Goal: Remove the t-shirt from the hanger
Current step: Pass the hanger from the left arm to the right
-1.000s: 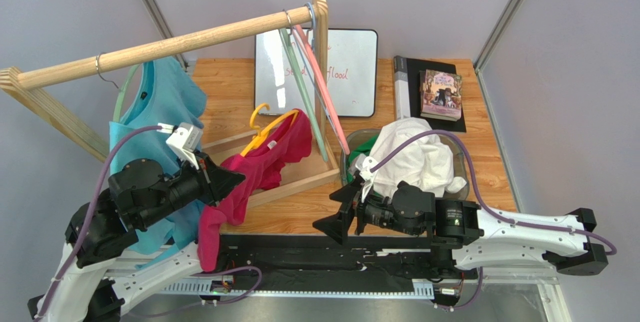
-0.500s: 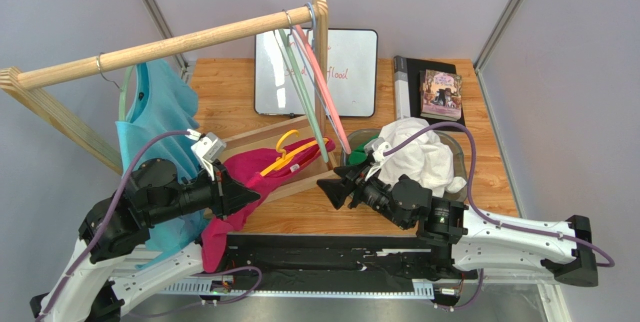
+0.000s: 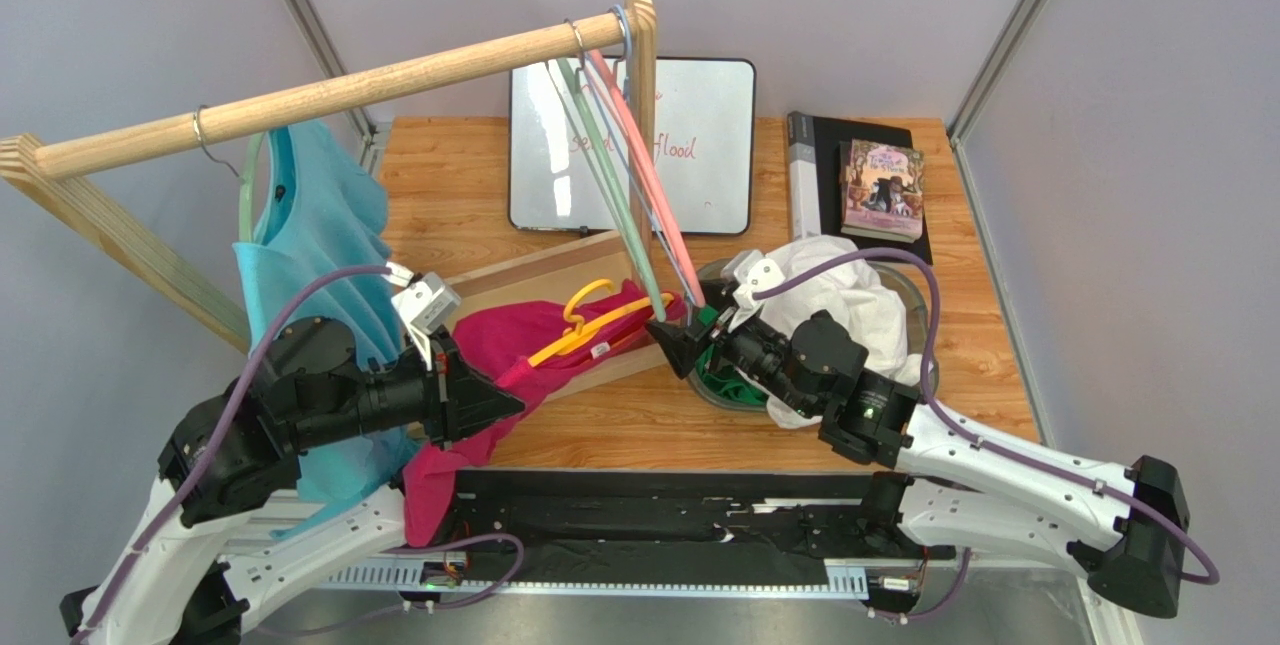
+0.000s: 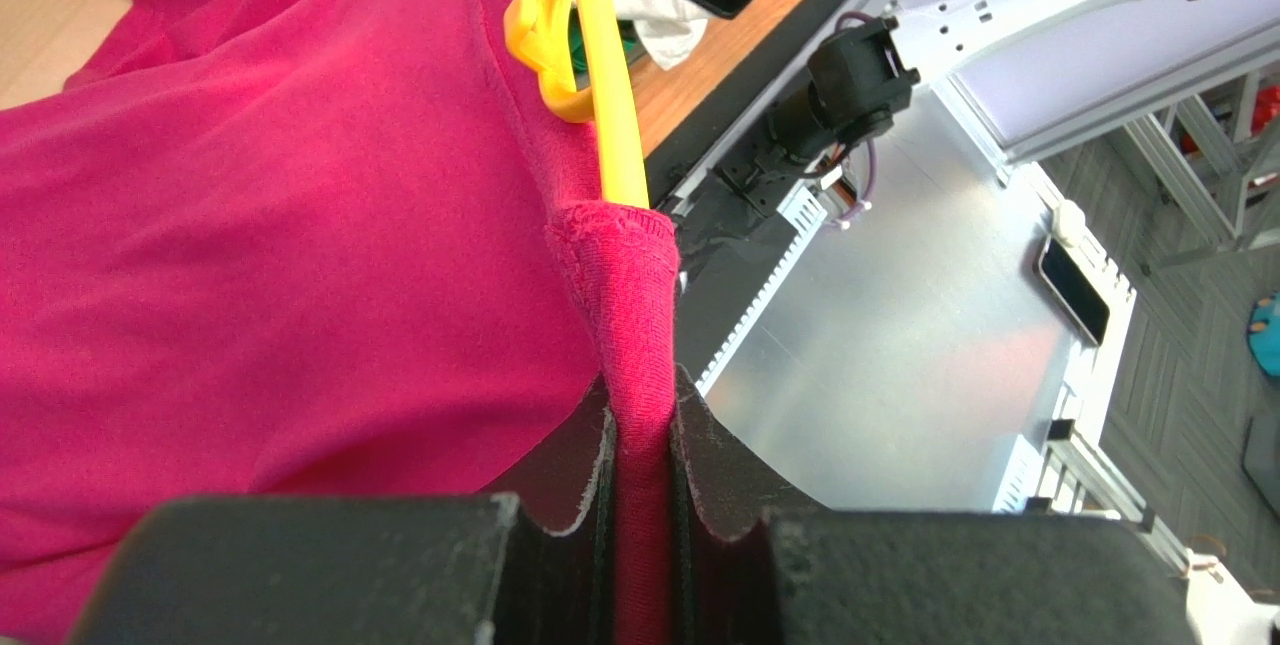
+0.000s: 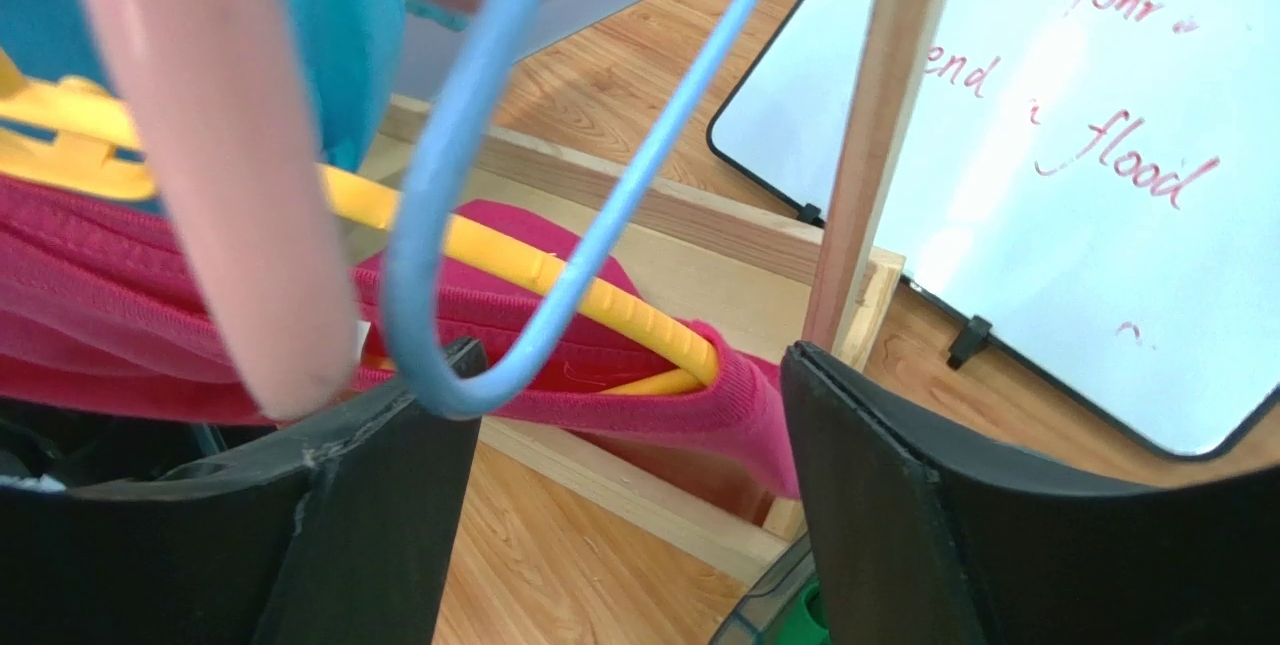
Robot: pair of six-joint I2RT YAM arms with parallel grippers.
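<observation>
T-shirt (image 3: 504, 348): magenta, on a yellow hanger (image 3: 591, 318), lying low across the base frame of the wooden rack (image 3: 645, 120) in the middle of the desk (image 3: 451, 180); one long end trails down past the near edge, beside the left arm.
Rail (image 3: 376, 83): the rack's wooden bar, rising from the lower left to a post on the right.
Teal shirt (image 3: 308, 240): hangs from the left part of the rail, behind the left arm.
Left gripper (image 3: 504, 405): closed tight on a fold of the T-shirt. Its wrist view shows the hemmed edge of the cloth pinched between both fingers (image 4: 568, 483), just below the hanger's arm.
Hanger: inside the T-shirt, tilted, hook and one shoulder bare; its right end, covered by a sleeve, points at the right gripper (image 3: 679, 348).
Empty hangers (image 3: 639, 165): pink, pale green and blue, hooked at the rail's right end and sloping down toward the right gripper.
Right gripper: jaws wide apart, holding nothing. The sleeve-covered hanger end lies in line with the gap, and a blue loop (image 5: 496, 225) crosses in front of it; whether anything touches a finger I cannot tell.
Whiteboard (image 3: 706, 135): upright at the back of the desk, red handwriting on it.
White cloth (image 3: 849, 300): heaped just right of the right gripper.
Book (image 3: 882, 191): at the far right of the desk, well apart from the rack.
</observation>
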